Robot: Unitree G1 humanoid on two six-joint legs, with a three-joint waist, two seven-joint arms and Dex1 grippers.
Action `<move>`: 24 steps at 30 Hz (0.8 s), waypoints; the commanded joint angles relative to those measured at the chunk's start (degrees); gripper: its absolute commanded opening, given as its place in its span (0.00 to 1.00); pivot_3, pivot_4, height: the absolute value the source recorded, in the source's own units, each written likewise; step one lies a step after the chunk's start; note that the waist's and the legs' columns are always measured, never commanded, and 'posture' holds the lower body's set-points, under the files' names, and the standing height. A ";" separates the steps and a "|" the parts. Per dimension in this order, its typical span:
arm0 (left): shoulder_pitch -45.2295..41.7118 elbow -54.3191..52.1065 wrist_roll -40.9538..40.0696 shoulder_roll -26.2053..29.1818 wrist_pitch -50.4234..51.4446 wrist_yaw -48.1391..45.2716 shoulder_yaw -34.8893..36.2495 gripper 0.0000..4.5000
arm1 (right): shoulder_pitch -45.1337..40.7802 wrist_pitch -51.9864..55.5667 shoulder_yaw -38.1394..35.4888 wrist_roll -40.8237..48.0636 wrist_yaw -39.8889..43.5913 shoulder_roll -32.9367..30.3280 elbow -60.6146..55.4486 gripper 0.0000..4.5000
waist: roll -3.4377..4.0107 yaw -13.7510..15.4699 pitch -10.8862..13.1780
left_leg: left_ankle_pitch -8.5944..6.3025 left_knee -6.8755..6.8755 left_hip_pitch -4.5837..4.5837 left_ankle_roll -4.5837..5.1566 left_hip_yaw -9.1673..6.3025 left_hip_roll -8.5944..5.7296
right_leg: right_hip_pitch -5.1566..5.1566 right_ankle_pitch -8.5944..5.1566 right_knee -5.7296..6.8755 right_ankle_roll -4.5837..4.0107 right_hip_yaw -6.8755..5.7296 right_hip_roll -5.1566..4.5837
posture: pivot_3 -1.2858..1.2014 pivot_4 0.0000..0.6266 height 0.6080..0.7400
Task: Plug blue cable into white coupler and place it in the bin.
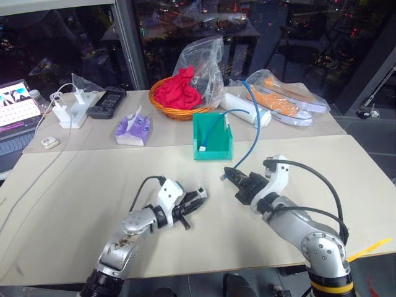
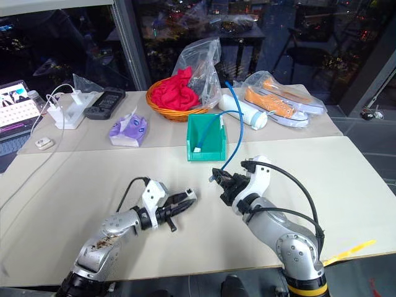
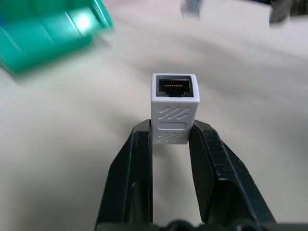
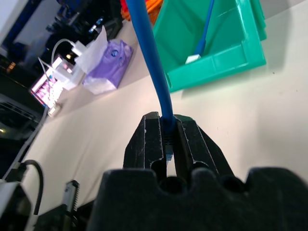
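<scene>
Left gripper clamps coupler and right gripper pinches cable, both near the bin; cable's far end lies inside it.

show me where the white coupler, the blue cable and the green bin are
white coupler [image 3: 173, 108]: left wrist view, its patterned side.
blue cable [image 4: 153, 67]: right wrist view, the stretch above the fingers.
bin [image 1: 213, 153]: left eye view, its front wall.

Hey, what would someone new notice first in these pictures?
Probably the blue cable arching from the right gripper into the bin mid-table. Facing it, the left gripper pinches the white coupler, socket outward. Behind, a red cloth fills a wicker basket.
</scene>
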 commanded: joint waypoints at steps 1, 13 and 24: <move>-3.43 2.40 0.99 -1.24 -1.16 -1.67 -1.75 0.14 | 0.53 0.12 -2.34 1.66 -1.50 -0.21 -5.38 0.00 | -0.01 0.38 0.00 | 0.00 0.01 0.00 0.00 -0.01 0.00 | 0.01 0.00 -0.03 0.00 0.00 0.00 | 0.52 0.24 0.87; -5.89 10.51 2.11 -5.54 -5.48 -7.21 -5.60 0.14 | 1.57 4.26 0.99 7.10 -7.32 -1.98 -9.90 0.00 | 0.00 0.09 0.00 | -0.01 -0.01 -0.01 0.03 -0.01 0.00 | 0.04 0.00 0.03 0.00 0.00 0.00 | 0.52 0.24 0.87; -5.33 10.03 3.05 -5.62 -5.66 -7.16 -5.76 0.14 | 3.17 7.18 3.04 4.70 -8.46 -4.90 -10.30 0.00 | 0.00 0.17 0.00 | -0.01 0.00 0.01 0.03 -0.01 0.00 | 0.05 0.00 0.01 0.00 0.00 0.00 | 0.52 0.24 0.87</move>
